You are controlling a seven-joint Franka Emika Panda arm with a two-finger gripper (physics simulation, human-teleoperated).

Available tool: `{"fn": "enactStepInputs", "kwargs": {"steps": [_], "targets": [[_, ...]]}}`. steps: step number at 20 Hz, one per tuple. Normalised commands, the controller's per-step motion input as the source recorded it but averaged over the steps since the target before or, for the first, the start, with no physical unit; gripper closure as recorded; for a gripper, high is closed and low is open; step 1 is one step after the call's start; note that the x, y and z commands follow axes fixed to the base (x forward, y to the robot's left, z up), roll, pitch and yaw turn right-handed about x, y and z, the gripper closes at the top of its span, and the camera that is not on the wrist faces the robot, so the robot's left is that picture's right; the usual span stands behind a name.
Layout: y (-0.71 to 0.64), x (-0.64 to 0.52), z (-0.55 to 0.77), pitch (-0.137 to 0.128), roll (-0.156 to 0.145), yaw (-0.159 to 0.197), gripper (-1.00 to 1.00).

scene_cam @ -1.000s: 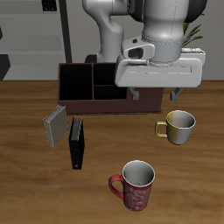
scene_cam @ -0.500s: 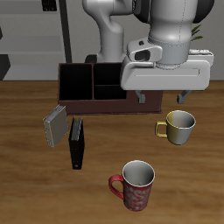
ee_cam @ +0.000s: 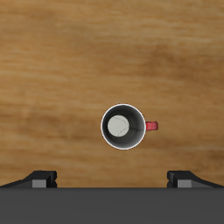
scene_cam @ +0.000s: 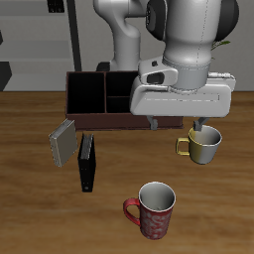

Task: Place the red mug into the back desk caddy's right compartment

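Red mug (scene_cam: 152, 209) upright near table's front edge. Caddy (scene_cam: 107, 97) farther back. Gripper (scene_cam: 177, 125) above table between them, fingers spread. Gold mug (scene_cam: 203, 145) beside.

- red mug (scene_cam: 151, 210) sits upright near the table's front edge, handle pointing around 8 o'clock
- back desk caddy (scene_cam: 99, 99) is way behind it at 11 o'clock, its right compartment (scene_cam: 86, 94) open-topped

The red mug (scene_cam: 152, 209) stands upright near the table's (scene_cam: 30, 218) front edge. Farther back sits the other mug (scene_cam: 202, 145). The back desk caddy (scene_cam: 99, 99) lies far behind, with two books (scene_cam: 74, 152) between it and the front.
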Motion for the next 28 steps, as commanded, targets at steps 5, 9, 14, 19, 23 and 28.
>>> {"fn": "enactStepInputs", "kwargs": {"steps": [5, 9, 14, 19, 23, 28], "targets": [[0.01, 0.14, -0.35, 0.028, 0.043, 0.004, -1.00], [-0.02, 0.12, -0.25, 0.021, 0.031, 0.021, -1.00], [-0.10, 0.17, -0.25, 0.029, -0.003, 0.007, -1.00], [-0.09, 0.13, -0.26, 0.020, -0.015, 0.010, -1.00], [0.09, 0.06, -0.35, 0.034, -0.003, -0.003, -1.00], [0.25, -0.04, -0.25, -0.006, 0.002, 0.025, -1.00]]}}
